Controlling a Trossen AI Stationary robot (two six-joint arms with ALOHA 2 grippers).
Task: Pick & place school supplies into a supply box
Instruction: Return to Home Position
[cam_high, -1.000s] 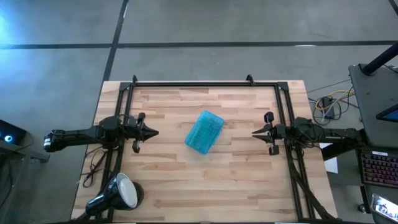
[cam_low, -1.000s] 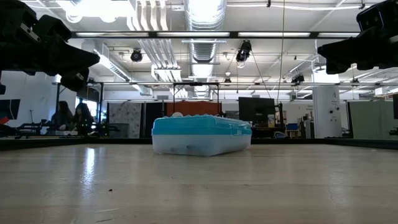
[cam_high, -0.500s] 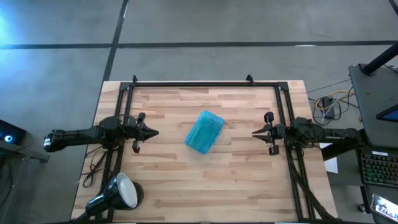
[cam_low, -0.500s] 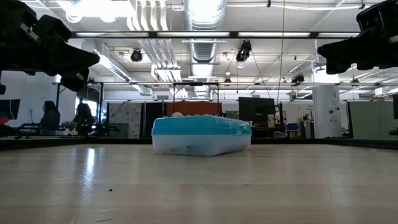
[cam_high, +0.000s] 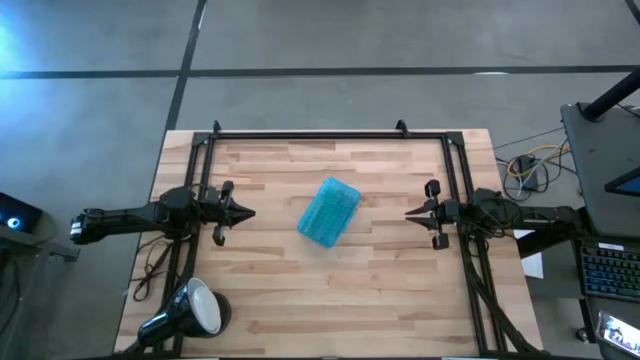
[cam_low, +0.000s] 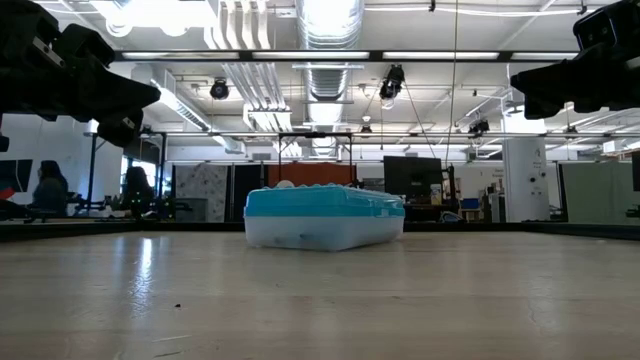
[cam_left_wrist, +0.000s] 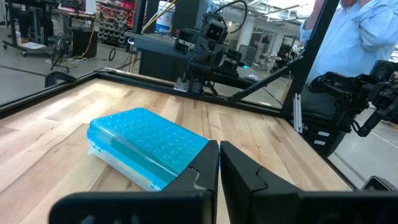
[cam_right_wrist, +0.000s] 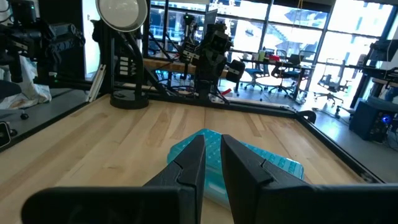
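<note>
High view: left gripper (cam_high: 243, 212) and right gripper (cam_high: 410, 212), nearly closed, empty, flank supply box (cam_high: 329, 212).

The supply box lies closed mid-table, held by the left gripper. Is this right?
Not held. The high view shows the left gripper apart from the closed supply box mid-table, at the table's left side; the right gripper waits opposite.

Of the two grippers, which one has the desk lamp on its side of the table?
The left gripper: the desk lamp stands at the table corner on its side. The right gripper is across the closed supply box, far from the lamp.
</note>
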